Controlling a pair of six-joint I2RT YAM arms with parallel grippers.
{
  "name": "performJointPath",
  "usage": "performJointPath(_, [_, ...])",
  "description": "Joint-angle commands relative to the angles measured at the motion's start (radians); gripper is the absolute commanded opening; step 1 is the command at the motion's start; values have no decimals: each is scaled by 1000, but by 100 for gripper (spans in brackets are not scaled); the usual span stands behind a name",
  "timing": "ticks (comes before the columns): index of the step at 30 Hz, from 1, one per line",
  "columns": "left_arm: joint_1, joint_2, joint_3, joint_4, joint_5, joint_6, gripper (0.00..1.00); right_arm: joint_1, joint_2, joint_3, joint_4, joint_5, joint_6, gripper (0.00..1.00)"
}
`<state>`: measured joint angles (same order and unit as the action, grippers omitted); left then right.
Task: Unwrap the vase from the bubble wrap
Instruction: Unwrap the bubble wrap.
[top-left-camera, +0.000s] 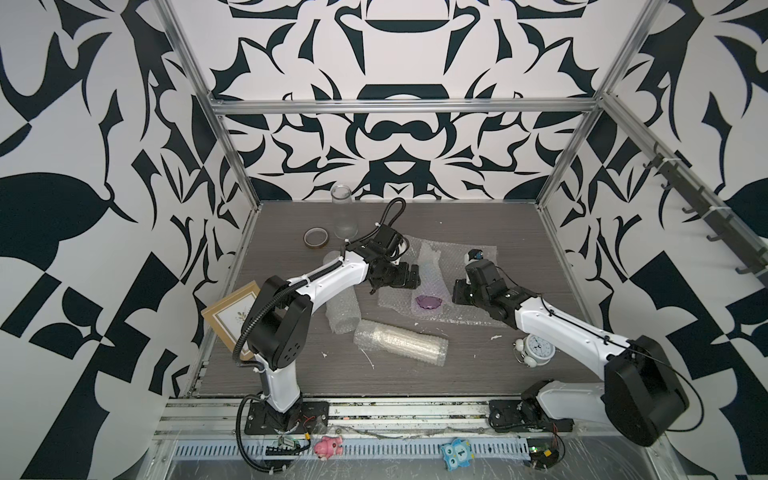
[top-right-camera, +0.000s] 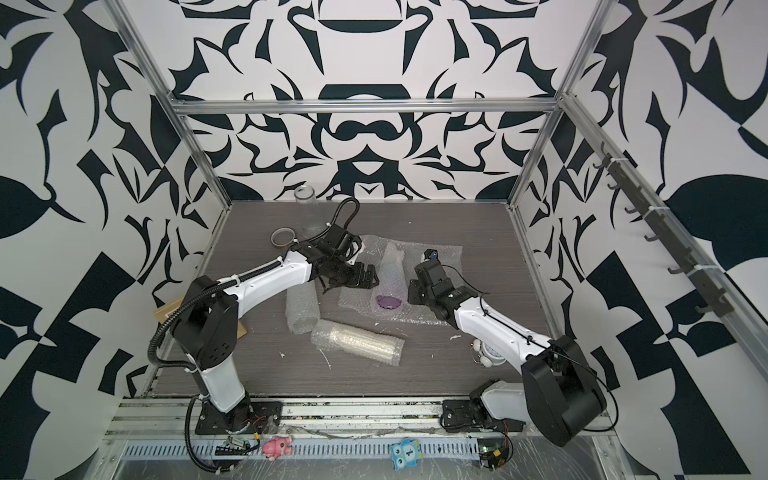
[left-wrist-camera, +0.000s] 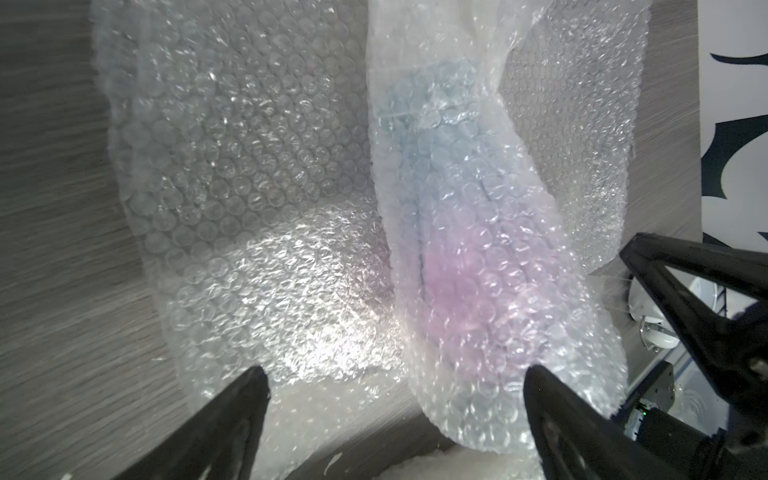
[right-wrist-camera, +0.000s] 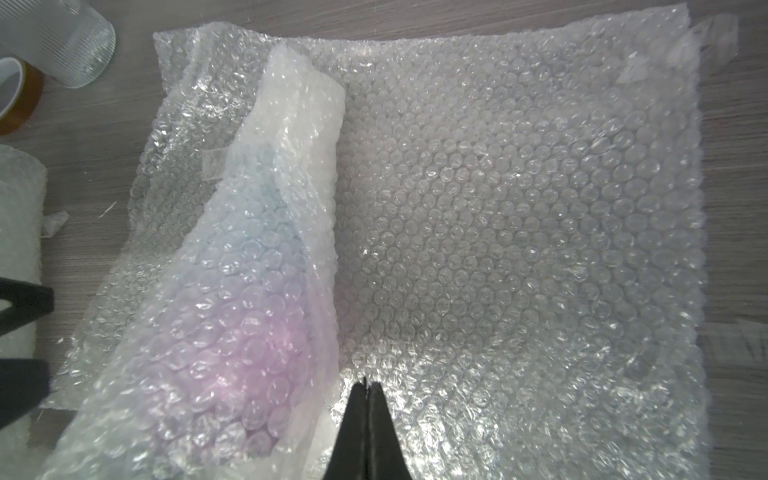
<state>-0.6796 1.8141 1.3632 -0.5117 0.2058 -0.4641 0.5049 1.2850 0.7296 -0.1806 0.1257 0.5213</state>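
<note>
Oddly, only the top views give away the vase (top-left-camera: 428, 302): a scalloped purple end pokes out of the bubble wrap (top-left-camera: 446, 266), between the left claw (top-left-camera: 409, 277) and the right claw (top-left-camera: 459, 296) and slightly nearer the robot's base than both. Both wrist views show only a wrapped hump, bluish at one end and pink at the other, with the vase itself veiled by the bubbles. From the left wrist, the left claw's fingers (left-wrist-camera: 540, 386) stand spread wide with nothing between them. The hump lies just ahead of one finger and the flat sheet ahead of the other. From the right wrist, the right claw's tips are pressed tight together, down at the sheet just beside the hump's pink end. Whether a layer of film is caught between them cannot be told. That view alone brings close a ribbed glass jar (right-wrist-camera: 62, 45) and a tape roll (right-wrist-camera: 16, 91), well beyond the hump. Both top views add a rolled tube (top-left-camera: 401, 340) of wrap, lying apart from both claws toward the base.
</note>
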Motion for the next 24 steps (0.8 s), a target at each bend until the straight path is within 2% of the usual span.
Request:
performJointPath(1, [-11,25,19,6,10,-19,99,-7,-37,-14,44,7,8,0])
performJointPath(15, [-27,67,51,-14,-19,-7,99,-35,-43,-85,58,51,13,0])
performJointPath(23, [-24,58,12,-37,-67,0,99,-42,-26,-105,58,58,6,0])
performJointPath(24, [-21,56,6,-41,-76,0,99,-42,-23,-108,58,91,6,0])
